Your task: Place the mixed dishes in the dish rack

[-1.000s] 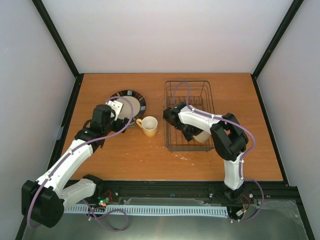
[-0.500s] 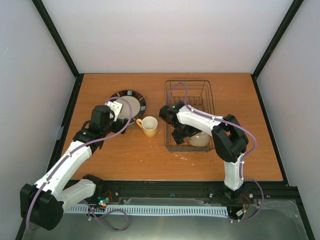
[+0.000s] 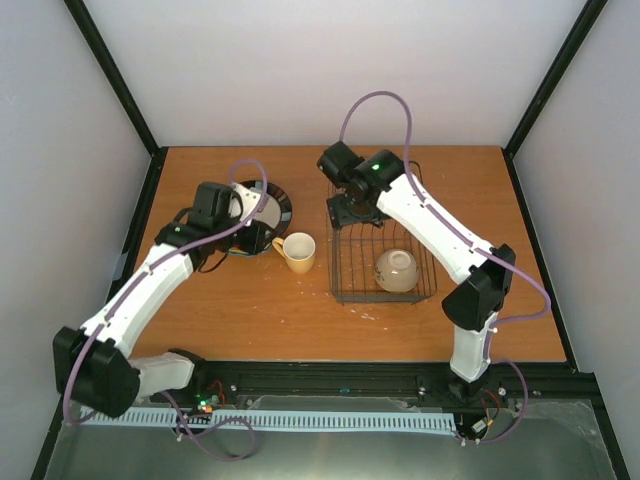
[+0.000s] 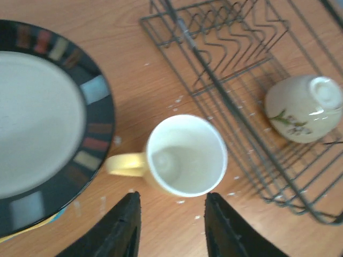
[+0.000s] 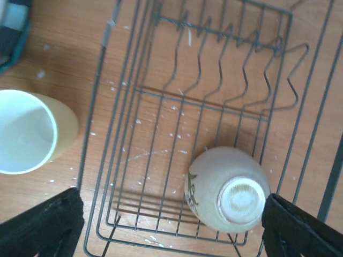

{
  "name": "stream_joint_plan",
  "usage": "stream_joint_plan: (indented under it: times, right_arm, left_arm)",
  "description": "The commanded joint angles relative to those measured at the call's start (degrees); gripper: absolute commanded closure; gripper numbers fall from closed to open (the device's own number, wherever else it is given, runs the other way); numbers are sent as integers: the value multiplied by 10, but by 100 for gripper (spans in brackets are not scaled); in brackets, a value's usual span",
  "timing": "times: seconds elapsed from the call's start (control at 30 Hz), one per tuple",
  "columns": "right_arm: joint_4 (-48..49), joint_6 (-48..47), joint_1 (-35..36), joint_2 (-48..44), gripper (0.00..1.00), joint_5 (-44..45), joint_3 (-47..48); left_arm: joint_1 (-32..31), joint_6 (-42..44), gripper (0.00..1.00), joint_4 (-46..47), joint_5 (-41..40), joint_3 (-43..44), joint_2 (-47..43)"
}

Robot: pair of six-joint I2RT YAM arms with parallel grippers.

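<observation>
A yellow mug (image 3: 298, 252) (image 4: 185, 155) stands upright on the table, its handle pointing at the dark-rimmed cream plate (image 3: 262, 205) (image 4: 37, 112). My left gripper (image 3: 258, 240) (image 4: 171, 225) hovers just short of the mug, open, with nothing between its fingers. The small cream bowl (image 3: 396, 270) (image 5: 228, 187) lies upside down in the near end of the wire dish rack (image 3: 385, 298) (image 5: 214, 103). My right gripper (image 3: 352, 208) (image 5: 174, 230) hangs high over the rack, open wide and empty.
The dark-rimmed plate lies on top of other plates, whose yellow and blue edges (image 4: 32, 235) show beneath it. The rack's upright dividers (image 4: 225, 37) stand at its far end. White specks dot the wooden table (image 3: 250, 310).
My right gripper has let go of the bowl, risen out of the rack and moved to its far end. My left gripper has swung toward the mug and its fingers have narrowed.
</observation>
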Motion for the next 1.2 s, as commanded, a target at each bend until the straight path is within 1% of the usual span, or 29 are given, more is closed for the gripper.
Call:
stream_joint_plan:
  times: [0.0,0.07,0.1,0.2,0.23,0.3,0.4,0.47,0.53,0.67,0.83,0.93,1.03,1.17]
  right_arm:
    - [1,-6,-40,10,15,-64,50]
    - [16,-14,-60,15,22,-86,66]
    - [24,-19,-70,16,24,-96,71]
    - [40,-33,-102,26,25,-127,96]
    - [35,-38,-113,33,25,-136,101]
    - [32,-53,-125,42,24,-139,128]
    - [34,-74,-135,44,23,-137,128]
    - [37,-86,-138,42,23,-137,126]
    - [42,-95,-140,40,22,-136,125]
    - [51,-103,-142,34,22,-137,123]
    - [60,-110,-150,21,22,-136,110]
    - [63,-113,-161,11,21,-137,81]
    - [66,-118,-173,-1,21,-134,70]
    - [71,-123,-189,-16,21,-134,64]
  left_arm:
    - [-4,-39,69,-108,104,102,75]
    - [-4,-47,69,-167,99,150,120]
    - [-4,-50,69,-196,98,170,143]
    - [-4,-65,66,-269,107,207,186]
    - [-4,-72,63,-284,111,208,191]
    - [-5,-84,51,-301,116,204,194]
    - [-5,-91,50,-299,83,203,193]
    - [-5,-91,49,-304,56,216,210]
    - [-5,-88,50,-310,35,236,233]
    - [-17,-78,50,-291,-12,290,277]
    - [-47,-48,54,-279,-42,355,345]
    - [-66,-26,55,-285,-52,388,385]
    - [-82,-9,55,-283,-71,397,409]
    - [-88,2,55,-277,-104,401,419]
